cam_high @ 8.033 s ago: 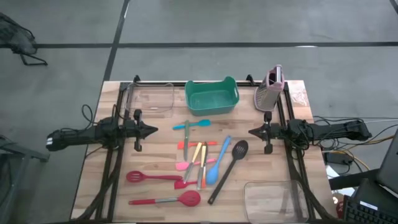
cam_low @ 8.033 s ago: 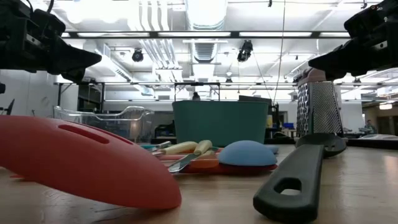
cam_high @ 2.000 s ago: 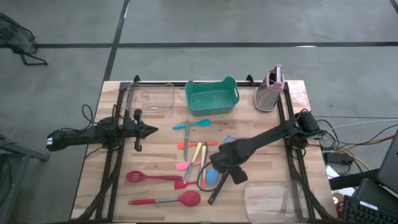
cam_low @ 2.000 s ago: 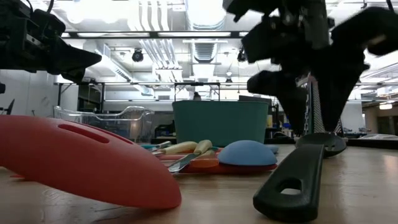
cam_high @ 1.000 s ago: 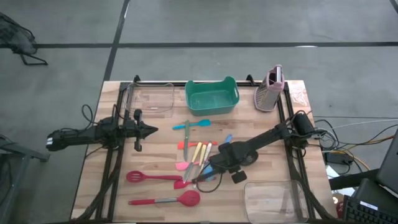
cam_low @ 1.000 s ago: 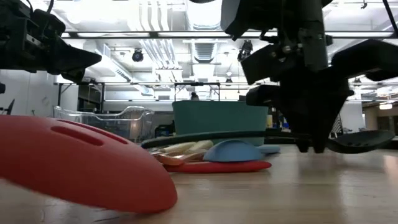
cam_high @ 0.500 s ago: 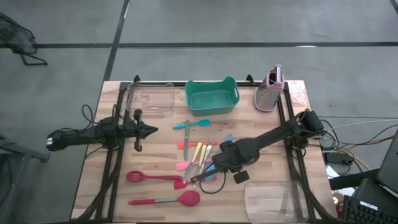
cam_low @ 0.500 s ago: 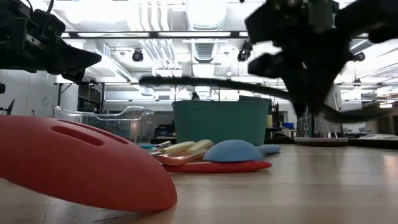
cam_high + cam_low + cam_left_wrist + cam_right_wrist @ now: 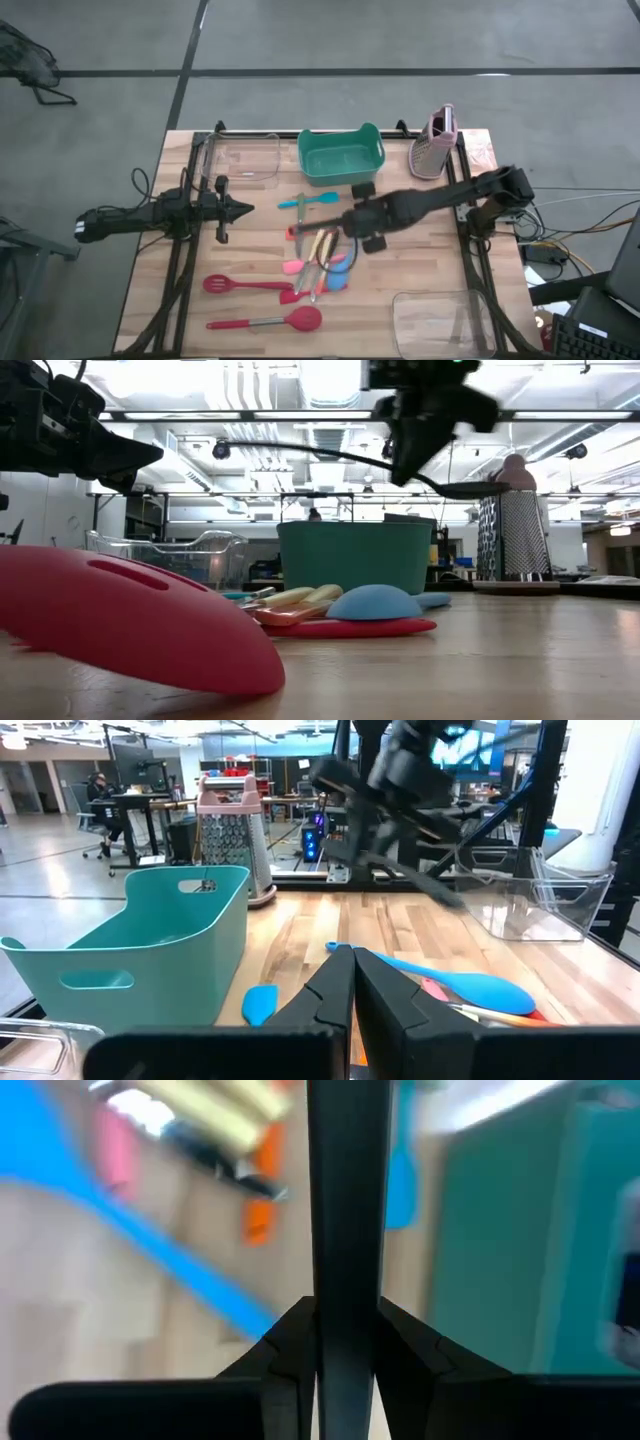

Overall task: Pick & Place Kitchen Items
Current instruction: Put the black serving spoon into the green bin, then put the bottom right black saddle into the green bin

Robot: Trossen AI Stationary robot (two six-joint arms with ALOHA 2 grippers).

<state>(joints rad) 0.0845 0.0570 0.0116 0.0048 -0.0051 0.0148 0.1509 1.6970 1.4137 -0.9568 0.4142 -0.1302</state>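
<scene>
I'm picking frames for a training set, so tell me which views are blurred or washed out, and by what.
Right wrist view: background utensils and green bin smear into streaks; only the black slotted spoon handle between the right gripper fingers stays crisp. Left wrist view: the far arm is motion-blurred. Low view: ceiling lights glare, and the near red spatula is out of focus. High view: evenly lit, sharp except for the moving right arm and its spoon.

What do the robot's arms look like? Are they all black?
Yes, both are black. The left arm is long and jointed, ending in a pointed two-finger tool. The right arm is built the same, and black cables loop beside its base.
</scene>
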